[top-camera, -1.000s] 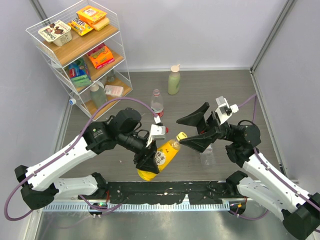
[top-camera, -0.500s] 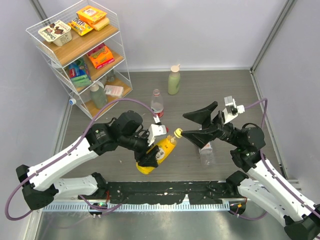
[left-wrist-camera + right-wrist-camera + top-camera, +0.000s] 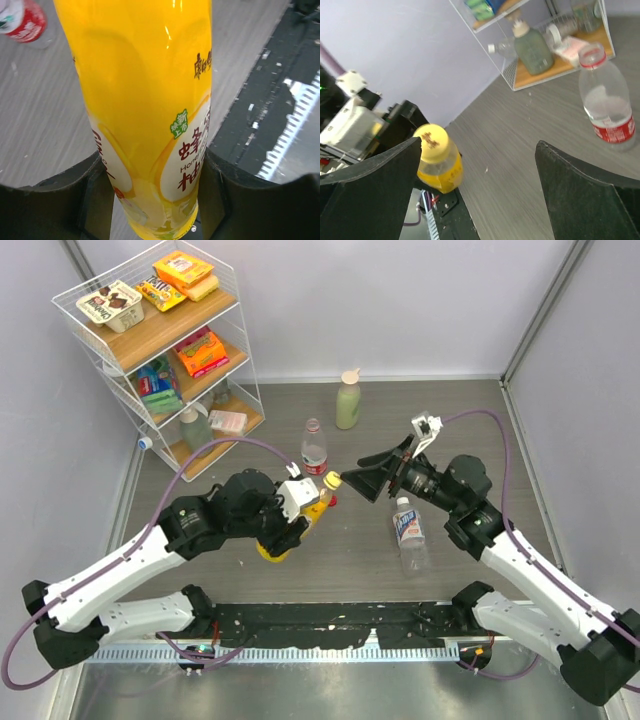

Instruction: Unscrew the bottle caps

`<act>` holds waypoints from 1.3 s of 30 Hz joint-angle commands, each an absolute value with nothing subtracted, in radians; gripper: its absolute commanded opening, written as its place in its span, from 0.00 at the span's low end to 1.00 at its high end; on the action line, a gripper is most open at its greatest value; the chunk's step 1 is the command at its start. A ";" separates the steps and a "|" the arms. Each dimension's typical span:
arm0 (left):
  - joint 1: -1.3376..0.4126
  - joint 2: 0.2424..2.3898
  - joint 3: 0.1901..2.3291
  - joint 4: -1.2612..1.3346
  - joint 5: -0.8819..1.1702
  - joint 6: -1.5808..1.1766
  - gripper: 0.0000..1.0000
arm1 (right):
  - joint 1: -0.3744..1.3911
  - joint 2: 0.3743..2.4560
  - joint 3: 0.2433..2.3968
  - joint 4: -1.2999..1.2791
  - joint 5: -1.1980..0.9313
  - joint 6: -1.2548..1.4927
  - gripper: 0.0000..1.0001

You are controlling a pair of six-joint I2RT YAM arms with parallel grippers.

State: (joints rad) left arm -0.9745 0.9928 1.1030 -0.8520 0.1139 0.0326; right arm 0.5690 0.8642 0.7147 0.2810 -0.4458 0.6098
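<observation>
Having been swung toward the table's (image 3: 470,420) middle, the yellow bottle (image 3: 300,520) is clamped by the left gripper (image 3: 285,532), its yellow cap (image 3: 332,480) offered to the right gripper's (image 3: 363,482) wide-open jaws (cap not yet gripped).

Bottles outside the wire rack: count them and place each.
4. Yellow bottle in the left tool; red-label bottle upright at centre; pale green bottle upright farthest back; clear bottle lying on its side, right of centre. Some may be hidden.
</observation>
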 commanded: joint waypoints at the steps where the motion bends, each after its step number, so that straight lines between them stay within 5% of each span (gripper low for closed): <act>1: -0.979 0.985 1.085 -0.807 -0.093 0.017 0.00 | 0.568 0.905 0.775 0.241 -0.425 0.637 1.00; 18: -0.979 1.140 1.080 -0.818 -0.279 0.006 0.00 | 0.568 1.101 0.842 0.187 -0.465 0.712 0.93; 33: -0.979 1.155 1.069 -0.807 -0.270 0.006 0.00 | 0.568 1.212 0.877 0.247 -0.508 0.778 0.78; 39: -0.979 1.164 1.068 -0.805 -0.256 0.006 0.00 | 0.569 1.250 0.893 0.288 -0.538 0.814 0.64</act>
